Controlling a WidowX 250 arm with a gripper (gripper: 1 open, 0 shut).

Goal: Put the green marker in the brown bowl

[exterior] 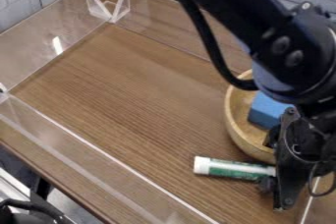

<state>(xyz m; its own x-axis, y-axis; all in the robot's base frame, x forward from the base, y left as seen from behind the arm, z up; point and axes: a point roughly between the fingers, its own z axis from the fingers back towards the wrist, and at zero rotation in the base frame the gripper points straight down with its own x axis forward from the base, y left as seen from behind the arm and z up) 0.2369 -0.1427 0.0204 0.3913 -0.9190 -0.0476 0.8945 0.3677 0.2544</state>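
The green marker [234,169] lies flat on the wooden table near the front edge, its white barrel pointing left and its green cap end to the right. My gripper [284,181] hangs straight down at that cap end, dark fingers reaching the table. The fingers touch or straddle the cap, and the dark blur hides how wide they stand. The brown bowl [234,118] sits just behind the marker at the right, partly covered by my arm.
A blue block [272,109] rests inside the bowl. Clear acrylic walls [73,135] fence the table at the left and front, with a clear folded stand [105,7] at the back. My black arm [250,22] crosses the upper right.
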